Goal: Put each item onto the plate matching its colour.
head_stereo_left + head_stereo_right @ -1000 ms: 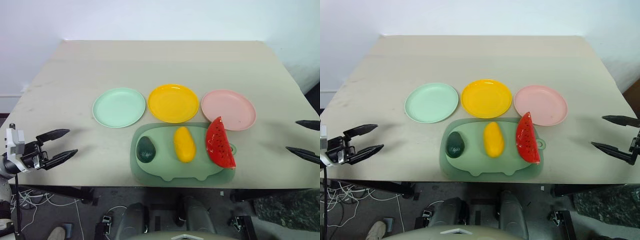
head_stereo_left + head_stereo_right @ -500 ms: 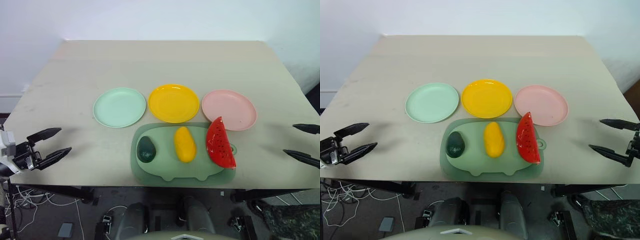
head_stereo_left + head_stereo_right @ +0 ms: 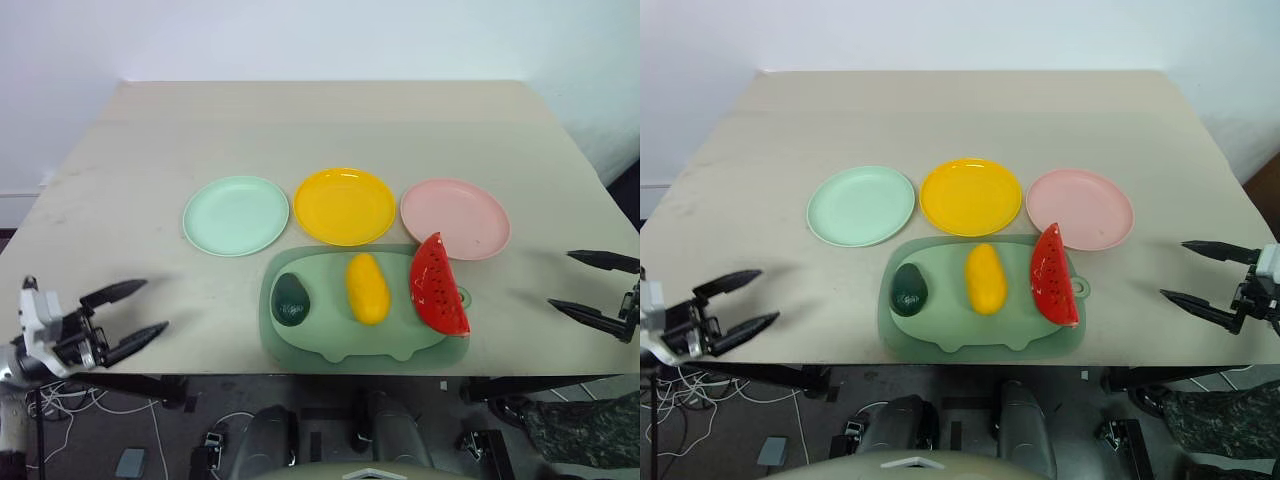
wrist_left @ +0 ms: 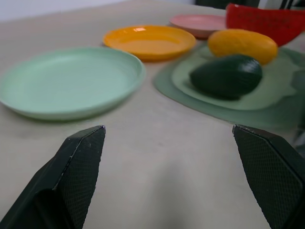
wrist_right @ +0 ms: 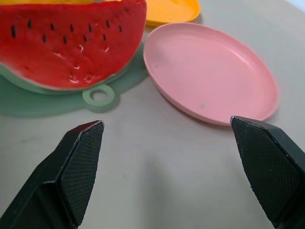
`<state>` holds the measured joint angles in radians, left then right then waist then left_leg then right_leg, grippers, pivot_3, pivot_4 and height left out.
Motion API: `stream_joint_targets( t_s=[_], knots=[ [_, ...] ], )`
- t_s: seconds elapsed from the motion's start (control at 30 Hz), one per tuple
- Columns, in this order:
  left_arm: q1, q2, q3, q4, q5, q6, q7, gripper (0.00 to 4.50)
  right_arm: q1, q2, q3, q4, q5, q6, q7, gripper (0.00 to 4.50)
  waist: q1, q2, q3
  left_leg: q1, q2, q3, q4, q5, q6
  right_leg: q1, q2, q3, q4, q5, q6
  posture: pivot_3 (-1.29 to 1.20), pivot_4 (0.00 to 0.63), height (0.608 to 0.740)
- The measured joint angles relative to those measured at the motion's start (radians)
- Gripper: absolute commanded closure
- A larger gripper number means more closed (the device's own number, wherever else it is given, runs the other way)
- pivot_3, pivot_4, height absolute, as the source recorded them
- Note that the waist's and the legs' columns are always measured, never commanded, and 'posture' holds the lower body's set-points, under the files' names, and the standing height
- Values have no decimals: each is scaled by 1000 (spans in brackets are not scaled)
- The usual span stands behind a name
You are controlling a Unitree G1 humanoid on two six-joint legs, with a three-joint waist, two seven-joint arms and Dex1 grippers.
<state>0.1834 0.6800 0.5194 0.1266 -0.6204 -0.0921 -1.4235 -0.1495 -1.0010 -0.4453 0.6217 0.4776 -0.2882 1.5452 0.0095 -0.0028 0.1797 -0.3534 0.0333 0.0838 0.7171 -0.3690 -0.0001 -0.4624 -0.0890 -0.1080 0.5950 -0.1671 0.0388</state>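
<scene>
Avocado (image 3: 291, 300), mango (image 3: 367, 288), watermelon slice (image 3: 438, 286) on green mat (image 3: 330, 342); three plates beyond. Left gripper (image 3: 130, 314) and right gripper (image 3: 588, 285) fingers apart, empty, at surface (image 3: 320, 125) edges.

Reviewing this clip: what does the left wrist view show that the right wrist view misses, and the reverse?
Left wrist view alone: the mint plate, the avocado and the mango, both lying on the mat, framed by the open left gripper.

Right wrist view alone: the mat's handle loop and the watermelon's black seeds, beyond the left finger of the open right gripper.

Both: the watermelon, the pink plate, the yellow plate, the mat and the bare table.
</scene>
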Motion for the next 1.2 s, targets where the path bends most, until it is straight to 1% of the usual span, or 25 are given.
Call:
stream_joint_targets(
  t_s=[0.1, 0.2, 0.3, 0.33, 0.4, 0.47, 0.57, 0.7, 0.8, 0.9, 1.07, 1.2],
  knots=[
    [22, -27, -1, -77, 0, -6, 43, 13, -47, -7, 39, -22, -27, 66, -45, 0, 4, 0, 0, 0, 0, 0, 1, 0, 0, 0, 0, 0, 0, -1, -2, 0, 150, 733],
    [43, -40, -1, -124, 0, -5, 87, 13, -40, -12, 58, -164, -7, 275, -115, 0, 5, 1, 0, -1, 0, -1, 0, 0, 0, -1, 0, 0, 0, -1, -2, 0, 150, 733],
    [38, -48, -21, -142, 1, -14, 98, 13, -31, -38, 64, -373, 63, 521, -190, 0, 4, 2, -1, -1, 0, -1, 1, 0, 0, -1, 0, 0, 0, 0, 0, 0, 150, 733],
    [35, -53, -30, -142, 2, -18, 97, 13, -31, -43, 64, -419, 81, 579, -211, 0, 4, 2, -1, -1, 0, -1, 1, 0, 0, -1, 0, 0, 0, -1, -1, 0, 150, 733],
    [22, -61, -53, -131, 3, -35, 89, 13, -28, -71, 80, -552, 128, 754, -267, 0, 5, 2, -1, -2, 0, -2, 1, 0, 0, -1, 0, 0, 0, -1, -2, 0, 150, 733],
    [-20, -61, -70, -93, 9, -55, 77, 13, -29, -105, 93, -687, 207, 957, -330, 0, 6, 2, -1, -2, 0, -2, 1, 0, 0, -1, 0, -1, 0, -2, -3, 0, 150, 733],
    [-72, -61, -81, -31, 20, -89, 64, 13, -64, -137, 123, -857, 305, 1196, -431, 0, 4, 2, -1, -2, 0, -2, 1, 0, 0, -1, 0, -1, 0, -2, -3, 0, 150, 733],
    [-92, -70, -107, 9, 22, -117, 45, 13, -152, -122, 182, -942, 357, 1413, -596, 0, 2, 1, 0, -3, 0, -1, 1, -1, 1, -2, 0, 0, -1, -2, -3, 0, 150, 733],
    [-109, -86, -116, 25, 20, -119, 41, 13, -215, -44, 220, -1000, 371, 1518, -730, 0, 3, 0, 0, -3, 0, -2, 0, -1, 1, -3, 0, 0, -1, -1, -1, 0, 150, 733],
    [-115, -96, -129, 25, 20, -118, 48, 13, -214, -20, 276, -1042, 342, 1546, -820, 0, 5, 0, 0, -4, 0, -2, 1, -1, 1, -3, 0, 0, -1, -1, -1, 0, 150, 733],
    [-118, -105, -150, 4, 20, -112, 80, 13, -210, 21, 318, -1054, 304, 1576, -908, 0, 3, 0, -1, -4, -1, -2, 0, -1, 1, -2, 0, 0, -1, 0, 0, 0, 150, 733],
    [-118, -109, -152, -14, 20, -111, 101, 13, -208, 50, 354, -1061, 275, 1581, -949, 0, 2, 0, -1, -4, 0, -2, 0, -1, 1, -3, 1, 0, -1, 0, 0, 0, 150, 733]
  ],
)
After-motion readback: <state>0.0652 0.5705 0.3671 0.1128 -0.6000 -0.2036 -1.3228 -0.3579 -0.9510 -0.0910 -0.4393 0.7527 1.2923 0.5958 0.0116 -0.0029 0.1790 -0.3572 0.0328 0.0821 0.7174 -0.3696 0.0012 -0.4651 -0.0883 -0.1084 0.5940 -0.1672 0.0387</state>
